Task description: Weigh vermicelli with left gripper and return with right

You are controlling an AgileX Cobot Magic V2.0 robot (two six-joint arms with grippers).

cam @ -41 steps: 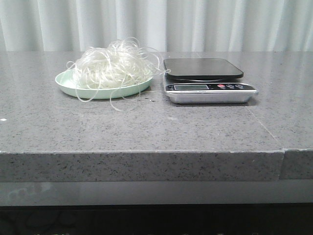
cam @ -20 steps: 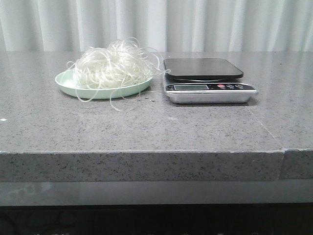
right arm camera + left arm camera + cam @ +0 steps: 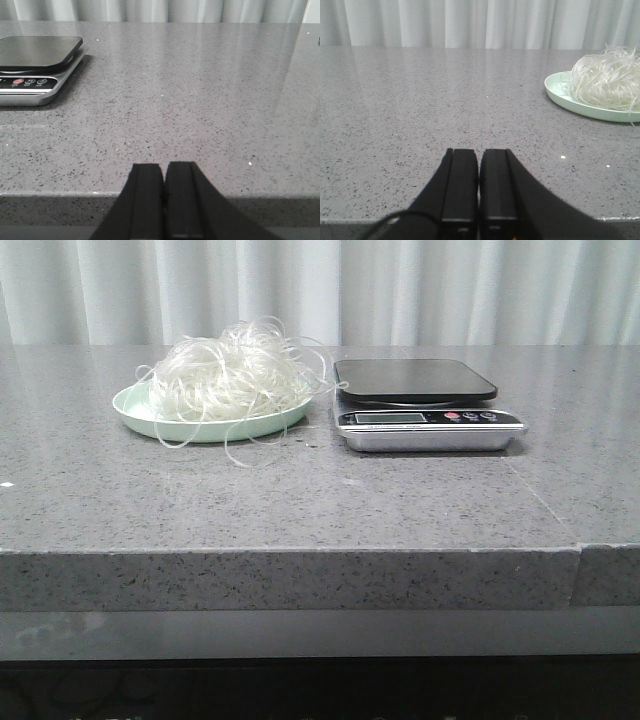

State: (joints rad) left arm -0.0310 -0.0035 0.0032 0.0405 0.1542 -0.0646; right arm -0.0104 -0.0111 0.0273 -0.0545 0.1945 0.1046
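Note:
A loose heap of white translucent vermicelli (image 3: 232, 375) lies on a pale green plate (image 3: 135, 410) at the back left of the grey stone table. A kitchen scale (image 3: 420, 400) with a dark empty platform stands right of the plate. Neither gripper shows in the front view. In the left wrist view my left gripper (image 3: 479, 152) is shut and empty, low over the table's front edge, with the vermicelli (image 3: 607, 80) and plate (image 3: 557, 90) far off. In the right wrist view my right gripper (image 3: 164, 165) is shut and empty at the front edge, the scale (image 3: 35, 62) far off.
The stone table (image 3: 300, 500) has a seam in its top near the front right corner (image 3: 580, 550). White curtains (image 3: 320, 290) hang behind the table. Some vermicelli strands trail off the plate onto the tabletop (image 3: 235, 450).

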